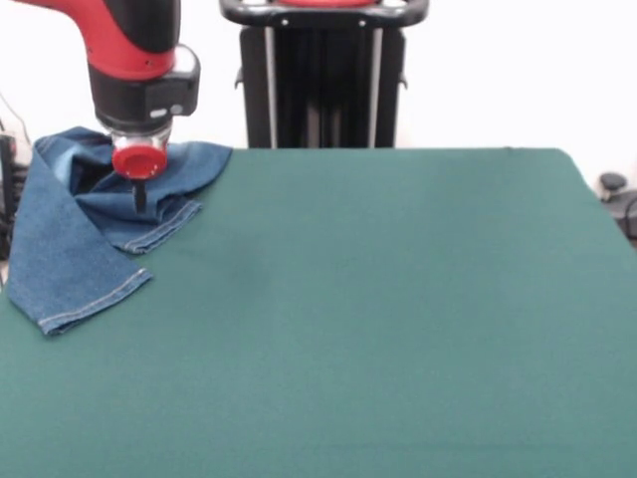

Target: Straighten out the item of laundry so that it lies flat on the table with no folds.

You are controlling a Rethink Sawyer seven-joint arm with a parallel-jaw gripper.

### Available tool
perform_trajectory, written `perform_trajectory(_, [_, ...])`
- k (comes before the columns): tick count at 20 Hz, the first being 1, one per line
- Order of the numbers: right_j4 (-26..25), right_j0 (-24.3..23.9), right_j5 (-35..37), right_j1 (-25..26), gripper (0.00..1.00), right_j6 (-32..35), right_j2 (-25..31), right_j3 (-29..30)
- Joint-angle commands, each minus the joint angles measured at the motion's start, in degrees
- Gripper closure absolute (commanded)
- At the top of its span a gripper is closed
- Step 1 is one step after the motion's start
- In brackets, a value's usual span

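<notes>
On table (398, 329) far-left: jeans (75, 249), legs near-left.

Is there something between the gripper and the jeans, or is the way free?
Nothing visible stands between them. The gripper hangs directly over the crumpled jeans at the far corner of the table; whether it touches the denim cannot be told.

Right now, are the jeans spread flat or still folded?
Still folded. The jeans lie bunched at the table's far corner, one hemmed leg overlapping the other, with the end effector above the crumpled part.

The jeans (75, 234) run off the left edge, waist hidden.
</notes>
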Motion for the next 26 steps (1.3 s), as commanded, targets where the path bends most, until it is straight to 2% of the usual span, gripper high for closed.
perform_trajectory(1, [1.4,2.9,-0.5,6.4,0.0,-5.9,6.0,-4.4])
perform_trajectory(11, [1.2,4.1,-3.0,7.6,0.0,-3.9,5.1,-5.7])
perform_trajectory(18, [-1.1,5.6,-10.1,9.0,0.0,0.0,2.8,-5.5])
perform_trajectory(23, [-3.3,7.0,-13.4,11.0,0.0,-0.2,1.3,-6.5])
perform_trajectory(26, [-4.1,6.0,-12.1,13.8,0.0,-4.0,2.3,-8.2])
